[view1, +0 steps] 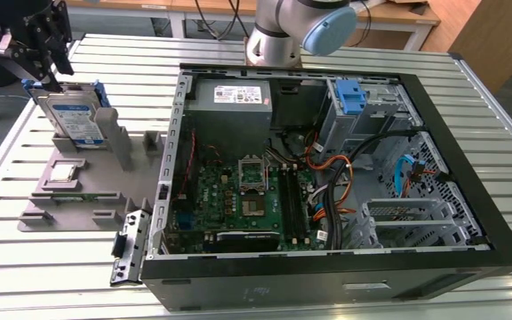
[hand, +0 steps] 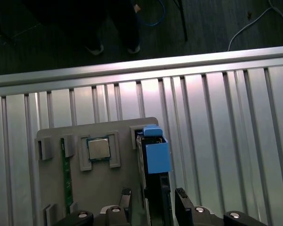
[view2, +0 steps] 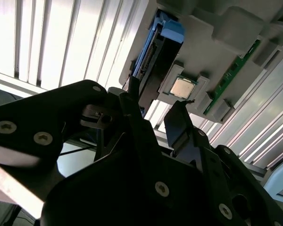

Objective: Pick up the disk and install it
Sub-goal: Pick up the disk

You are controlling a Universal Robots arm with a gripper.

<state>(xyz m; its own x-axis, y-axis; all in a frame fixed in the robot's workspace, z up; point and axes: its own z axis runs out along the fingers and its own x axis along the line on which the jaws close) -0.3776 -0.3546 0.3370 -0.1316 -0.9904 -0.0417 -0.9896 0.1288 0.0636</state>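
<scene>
The disk (view1: 71, 117) stands on edge in a slot of the grey holder (view1: 71, 200) at the exterior view's left, its blue-and-white label showing and its blue carrier frame around it. My gripper (view1: 50, 75) hangs just above the disk's upper far corner. In both wrist views the black fingers (hand: 126, 197) sit one on each side of the disk (hand: 156, 157), with a gap showing on either side. The gripper (hand: 153, 200) (view2: 155, 106) is open, and the disk's blue edge (view2: 153, 47) runs between its fingers.
The holder also carries a processor chip (view1: 65, 171) (hand: 98, 148) and a green memory stick (view1: 74, 196) (hand: 64, 174). The open computer case (view1: 456, 160) lies to the exterior view's right, with a grey power-supply box (view1: 231, 97) and a blue bracket (view1: 349, 97) at its drive bay. A person's feet (hand: 111, 47) stand beyond the table edge.
</scene>
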